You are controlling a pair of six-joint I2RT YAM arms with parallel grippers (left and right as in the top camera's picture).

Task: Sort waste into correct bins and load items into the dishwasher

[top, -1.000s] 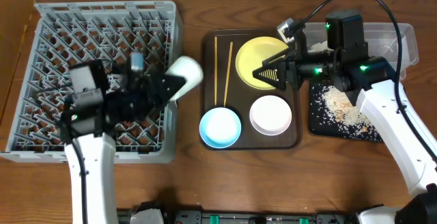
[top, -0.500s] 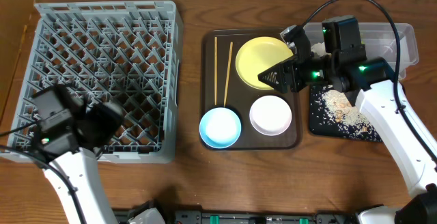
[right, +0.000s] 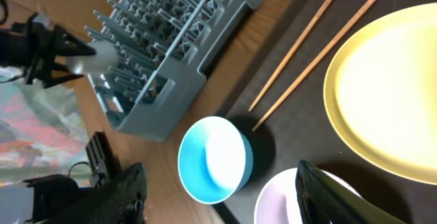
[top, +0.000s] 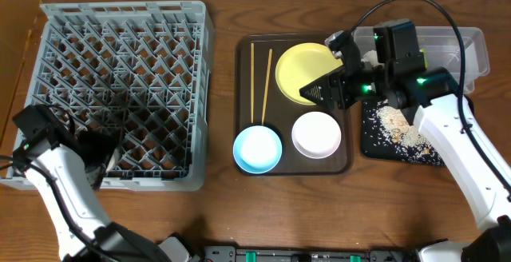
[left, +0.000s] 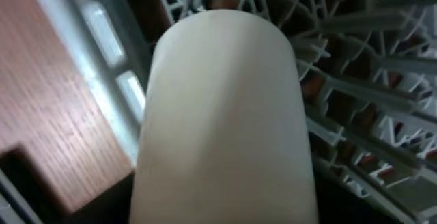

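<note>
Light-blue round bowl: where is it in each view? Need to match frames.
Overhead: light-blue round bowl in the lower-left corner of the dark-brown tray, left of the small white bowl.
Right wrist: lower centre, just under the wooden chopsticks tips.
Left wrist: not in it.
Shared landmark: the grey pegged plastic dish rack, visible in all three views.

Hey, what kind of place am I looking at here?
Probably a robot test bench staged as a dish-clearing station: a dish rack, a tray holding a plate and blue bowl, and a robot arm.
</note>
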